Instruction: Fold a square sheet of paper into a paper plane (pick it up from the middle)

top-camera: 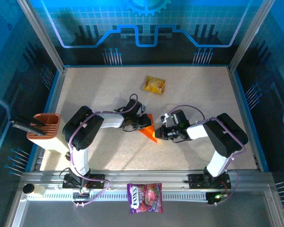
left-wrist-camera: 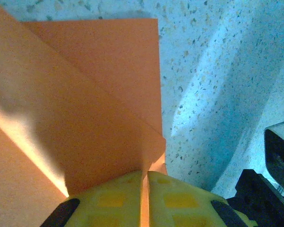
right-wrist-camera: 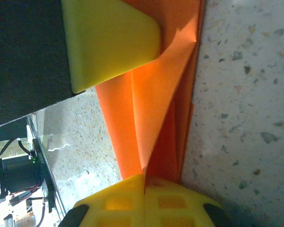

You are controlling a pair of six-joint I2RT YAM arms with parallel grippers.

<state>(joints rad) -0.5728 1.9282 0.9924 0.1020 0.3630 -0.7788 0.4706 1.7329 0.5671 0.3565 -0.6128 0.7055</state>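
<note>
The orange square sheet of paper (top-camera: 150, 131) lies mid-table, folded into a pointed wedge of several layers, much like a paper plane. My left gripper (top-camera: 142, 121) comes at it from the left and is shut on it. In the left wrist view its yellow fingertips (left-wrist-camera: 109, 198) pinch a raised flap of the sheet (left-wrist-camera: 85, 94). My right gripper (top-camera: 164, 133) reaches in from the right, also shut on the paper. In the right wrist view the gripper (right-wrist-camera: 144, 182) clamps the narrow end of the layered folds (right-wrist-camera: 151, 109). The left gripper's yellow finger (right-wrist-camera: 109, 38) presses the same paper at the top.
A glossy yellow-orange snack packet (top-camera: 154, 85) lies farther back on the speckled table (top-camera: 99, 90). A purple printed bag (top-camera: 145, 197) rests on the front rail. A brown holder (top-camera: 43, 126) with dark tools stands at the left edge. Walls enclose the table.
</note>
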